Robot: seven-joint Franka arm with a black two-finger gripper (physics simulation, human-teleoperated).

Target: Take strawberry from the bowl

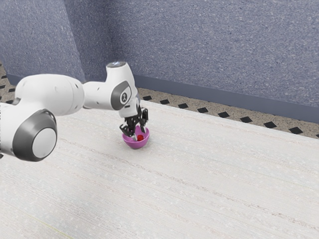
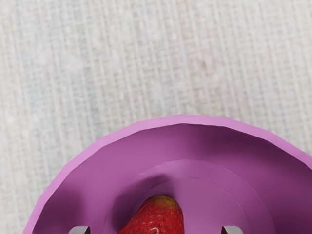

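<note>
1. One bowl [image 1: 136, 145], purple and upright, stands on the pale table [image 1: 199, 169]. Use it as the reference for all places below.
2. Strawberry [image 2: 157, 219]: located inside the bowl, low in its hollow. Its red, seeded body has a brownish end. A darker band of shade borders it on the bowl's inner surface.
3. Gripper [image 1: 139, 134]: positioned at the bowl's mouth, directed downward into the hollow. Fingers [image 2: 232, 230] are open, one on each side of the strawberry, with a gap between each fingertip and the fruit.
4. Rim: a continuous, lighter purple edge, curved and slightly faceted. In the wrist view, the bowl's inner wall slopes down from this edge to a rounded floor marked by faint rings.
5. Lateral room: inside the bowl, the fingertips stand inward of the rim, with purple inner surface visible between fingertip and rim on both sides.
6. Overhead room: the bowl's mouth is open on the side toward the exterior camera, where the strawberry is visible past the fingers.
7. Arm [image 1: 50, 94]: extends from the exterior view's left of the bowl, its hand above the bowl.
8. Surroundings: beyond the bowl run the table's far edge, a diamond-patterned floor [image 1: 212, 107] and a blue-gray wall [image 1: 209, 45].
</note>
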